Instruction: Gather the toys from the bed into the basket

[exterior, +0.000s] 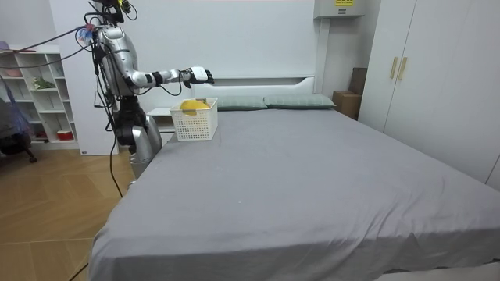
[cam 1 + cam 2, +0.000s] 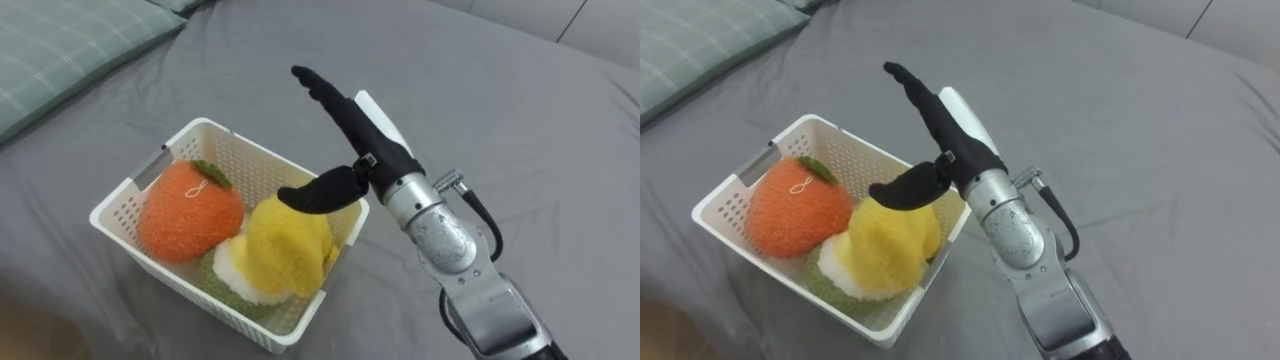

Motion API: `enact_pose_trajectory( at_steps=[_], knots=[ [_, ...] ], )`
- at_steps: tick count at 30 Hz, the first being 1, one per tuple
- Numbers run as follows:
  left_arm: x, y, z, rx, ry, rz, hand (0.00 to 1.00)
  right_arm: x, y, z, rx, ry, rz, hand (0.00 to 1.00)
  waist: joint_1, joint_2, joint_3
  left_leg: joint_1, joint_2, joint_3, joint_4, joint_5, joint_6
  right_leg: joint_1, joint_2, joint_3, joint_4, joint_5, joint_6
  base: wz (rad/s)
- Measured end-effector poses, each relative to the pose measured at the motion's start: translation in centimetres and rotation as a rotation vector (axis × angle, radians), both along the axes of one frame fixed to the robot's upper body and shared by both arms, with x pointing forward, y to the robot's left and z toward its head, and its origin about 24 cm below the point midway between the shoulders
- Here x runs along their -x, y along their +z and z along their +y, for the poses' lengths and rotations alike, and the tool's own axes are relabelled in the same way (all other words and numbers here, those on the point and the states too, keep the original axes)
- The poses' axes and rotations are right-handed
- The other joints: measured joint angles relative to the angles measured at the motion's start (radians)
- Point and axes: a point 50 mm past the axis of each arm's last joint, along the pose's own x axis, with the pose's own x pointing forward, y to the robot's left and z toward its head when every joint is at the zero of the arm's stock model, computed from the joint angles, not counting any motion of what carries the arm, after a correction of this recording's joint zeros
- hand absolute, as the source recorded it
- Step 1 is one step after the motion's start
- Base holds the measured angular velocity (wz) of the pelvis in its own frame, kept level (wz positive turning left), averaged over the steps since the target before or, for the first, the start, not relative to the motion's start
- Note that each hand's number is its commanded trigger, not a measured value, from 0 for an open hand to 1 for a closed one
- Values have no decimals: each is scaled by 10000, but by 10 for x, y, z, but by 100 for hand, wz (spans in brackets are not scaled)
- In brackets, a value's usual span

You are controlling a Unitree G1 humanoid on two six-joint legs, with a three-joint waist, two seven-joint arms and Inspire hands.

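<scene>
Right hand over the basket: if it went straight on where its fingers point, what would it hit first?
Likely nothing nearby: the open right hand points beyond the white basket and its far rim, across bare grey bed. Its height above the rim is unclear.

One basket (image 2: pixel 250 163), one orange toy (image 2: pixel 185 210), one yellow toy (image 2: pixel 285 250).

White walls (image 1: pixel 258 39), white wardrobe (image 1: pixel 437 70), open shelves (image 1: pixel 35 94), wooden herringbone floor (image 1: pixel 47 211).
</scene>
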Motion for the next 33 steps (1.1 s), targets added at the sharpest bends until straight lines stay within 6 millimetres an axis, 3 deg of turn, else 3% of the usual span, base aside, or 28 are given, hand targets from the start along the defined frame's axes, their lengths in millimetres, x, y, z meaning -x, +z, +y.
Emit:
enact_pose_trajectory(
  at_steps=[16,23,30,33],
  knots=[
    [-4,1,0,-32,-43,-248,0,2,-3,-3,84,-83,41,0,-36,62,-25,29,-1,19,9,7,6,20,-7,-32,-1,0,0,0],
    [0,1,2,-279,76,-219,0,3,-9,-19,-569,-765,442,0,-98,83,-11,160,-8,12,18,9,11,161,-16,1,0,0,0,0],
    [1,1,0,-396,202,-418,0,9,-18,-49,-1818,-2464,589,0,-478,160,-7,164,-9,51,71,6,12,172,-25,48,13,1,1,-1],
    [6,2,2,-443,296,-450,0,17,-27,-58,-2326,-2931,912,0,-594,273,-35,235,68,372,43,-13,26,163,2,316,13,7,7,-22]
  ],
)
